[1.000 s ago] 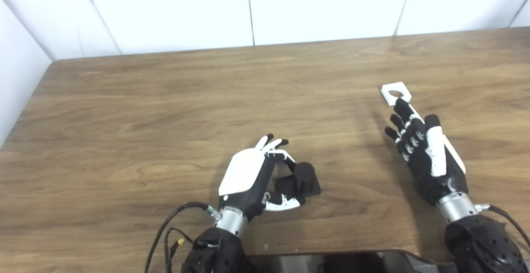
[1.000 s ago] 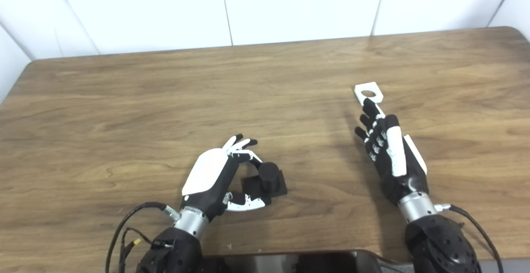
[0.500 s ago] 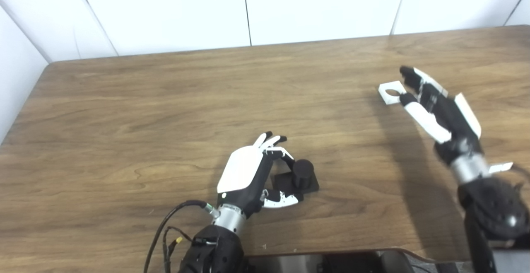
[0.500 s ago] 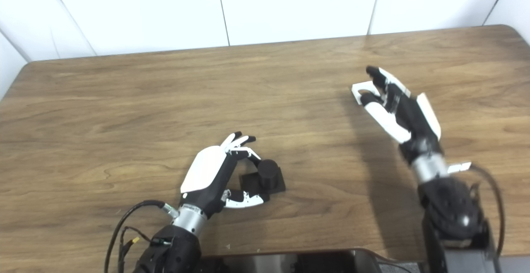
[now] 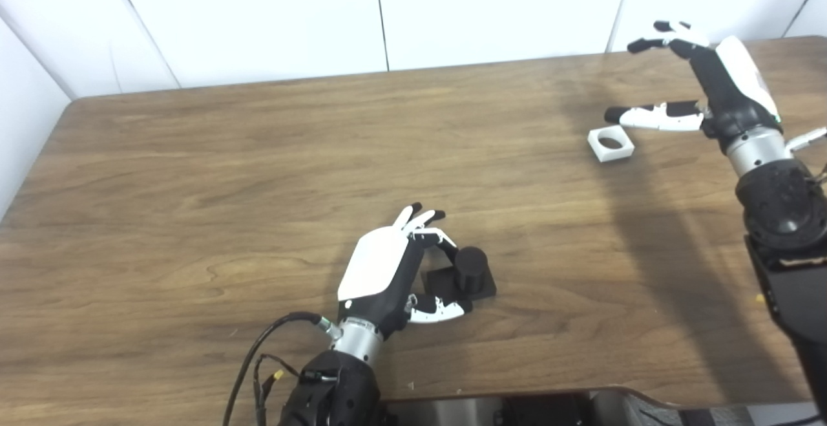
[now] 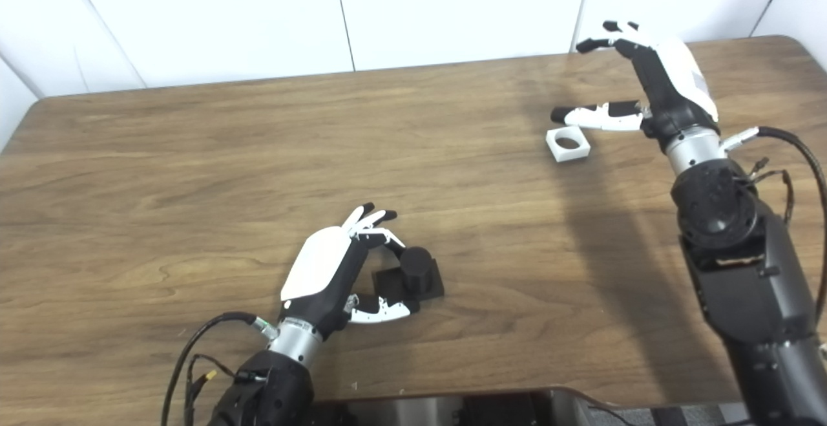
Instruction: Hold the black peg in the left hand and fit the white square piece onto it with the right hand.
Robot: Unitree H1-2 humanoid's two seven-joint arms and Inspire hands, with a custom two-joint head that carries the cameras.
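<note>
Over on the far right of the table (image 5: 194, 174), your right hand (image 5: 704, 83) is up in the air with fingers and thumb spread wide, holding nothing. The white square piece (image 5: 611, 145) lies flat on the wood with its round hole facing up, just below and a bit to the left of your thumb tip, apart from it. So I'd say you want to come down and slightly left, toward yourself, to get fingers around it. It's way closer to the right hand than the left.

Your left hand (image 5: 387, 271) sits near the front edge, curled around the black peg (image 5: 466, 274). Fingers and thumb look like they're touching its base, but I can't tell if that's a real grip yet. The peg stands upright, well apart from the white piece.
</note>
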